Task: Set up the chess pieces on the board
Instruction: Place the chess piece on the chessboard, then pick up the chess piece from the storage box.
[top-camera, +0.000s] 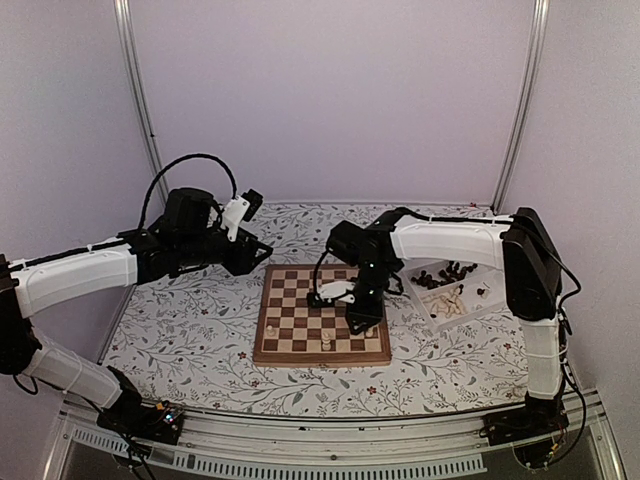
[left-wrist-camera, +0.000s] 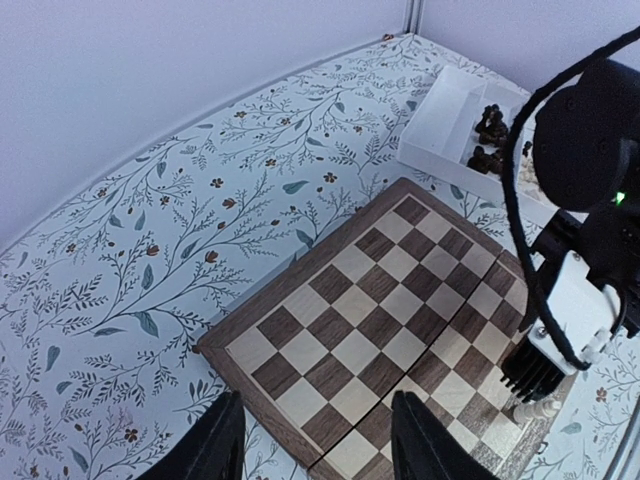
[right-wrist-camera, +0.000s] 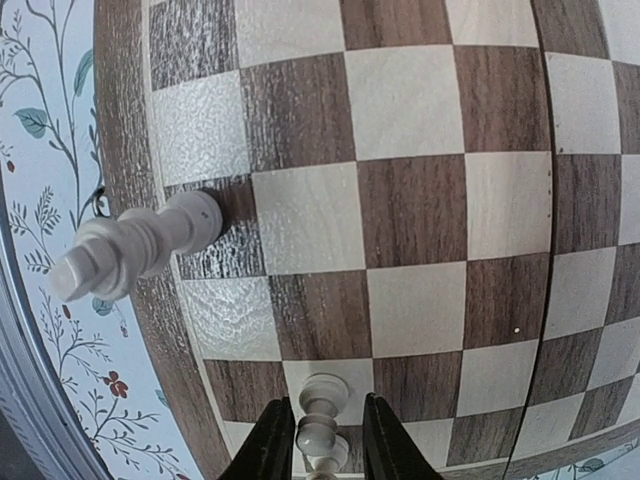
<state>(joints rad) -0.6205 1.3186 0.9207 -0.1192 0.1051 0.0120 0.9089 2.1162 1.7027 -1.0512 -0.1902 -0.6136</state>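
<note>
From my station I saw the right claw (right-wrist-camera: 327, 420) low over the board (top-camera: 300, 320), toward its near right part. Its jaws were narrow, with a small cream piece (right-wrist-camera: 322, 395) upright between the fingers (right-wrist-camera: 275, 445). A sliver of board showed between that piece and one finger, so as far as I could judge the claw was slightly parted around it rather than clamped. The piece stood on a pale square one row in from the board's edge. A taller cream piece (right-wrist-camera: 140, 245) stood by itself on a dark square in the edge row, a couple of squares from the small one and well clear of the claw. In the overhead view it sat at the board's near edge. Apart from another cream piece close beside the small one and one near the board's left edge, the rest of the squares I could see were bare. The left claw (left-wrist-camera: 315, 450) hung above the floral cloth (top-camera: 190, 330) just off the board's far left corner. Its jaws were spread about halfway with nothing between them, and its camera looked across the board toward the right arm. The white tray (left-wrist-camera: 440, 125) lay on the cloth just beyond the board's right side. It held a cluster of dark pieces (top-camera: 445, 275) in its far part and a heap of cream pieces (top-camera: 452, 303) nearer to me.
</note>
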